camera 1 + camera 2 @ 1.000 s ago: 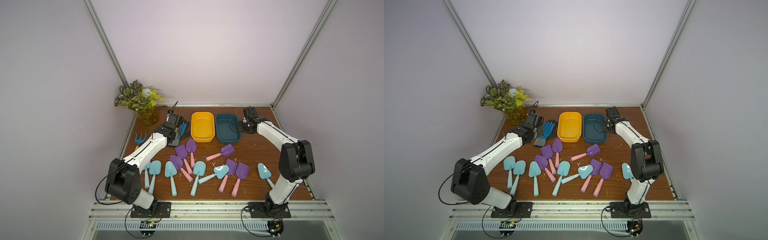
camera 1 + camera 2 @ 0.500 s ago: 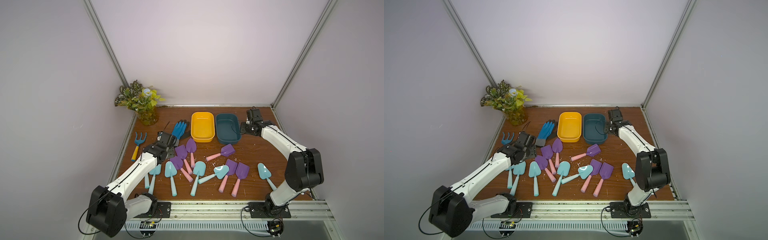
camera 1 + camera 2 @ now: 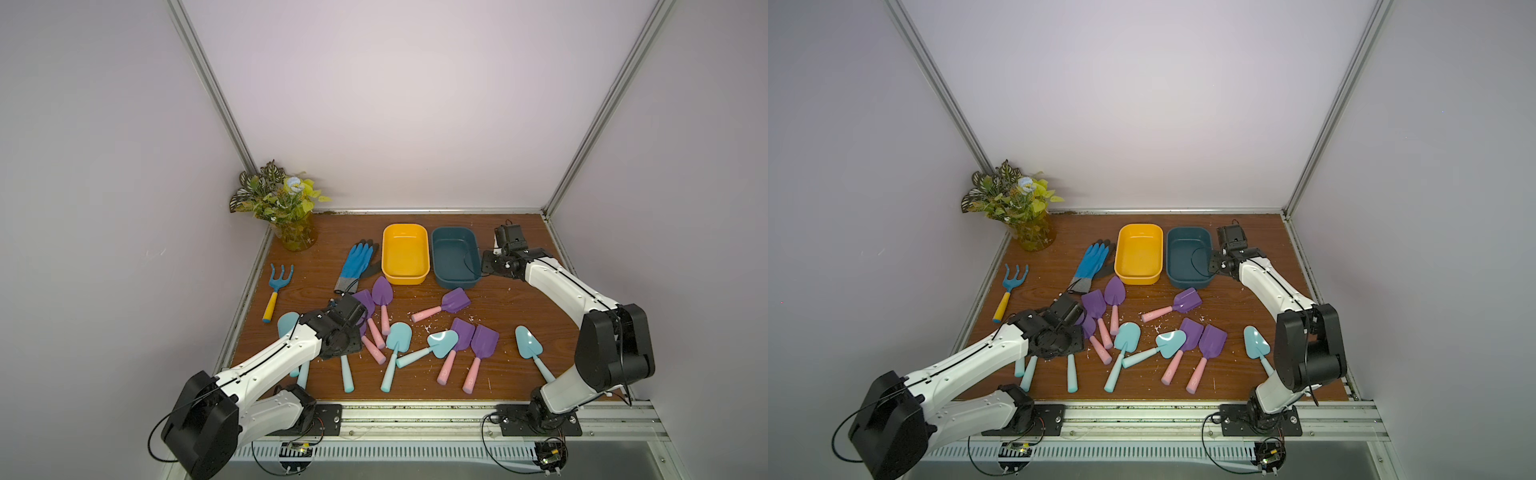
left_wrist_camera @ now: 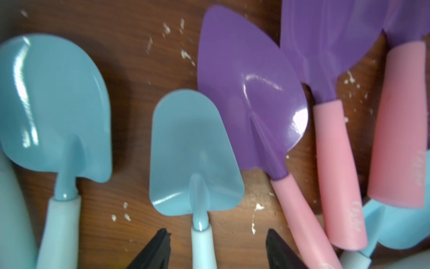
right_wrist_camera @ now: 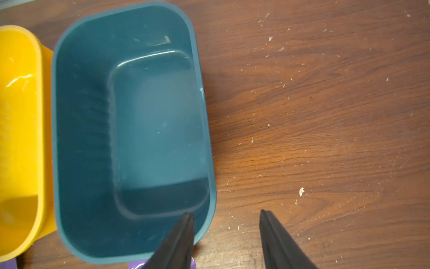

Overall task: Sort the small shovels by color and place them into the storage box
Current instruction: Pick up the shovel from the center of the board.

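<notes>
Several small shovels lie loose on the wooden table, some aqua (image 3: 399, 338), some purple with pink handles (image 3: 455, 301). My left gripper (image 4: 216, 230) hangs open low over the front-left group, one finger on each side of an aqua shovel's (image 4: 195, 151) handle without touching it. A purple shovel (image 4: 249, 93) lies right beside it. In both top views the wrist (image 3: 340, 332) hides those fingers. My right gripper (image 5: 226, 212) is open at the dark teal storage box's (image 5: 130, 130) near corner, one finger over its inside, one over the table. The yellow box (image 3: 405, 253) and teal box (image 3: 1187, 255) are empty.
A blue glove (image 3: 357, 266) lies left of the yellow box. A blue rake with a yellow handle (image 3: 276, 291) lies by the left edge. A potted plant (image 3: 286, 212) stands in the back left corner. White crumbs dot the table.
My left arm has drawn back from beside the glove to the front-left shovels, and its jaws have narrowed. The right gripper stays by the teal box while its elbow has shifted.
</notes>
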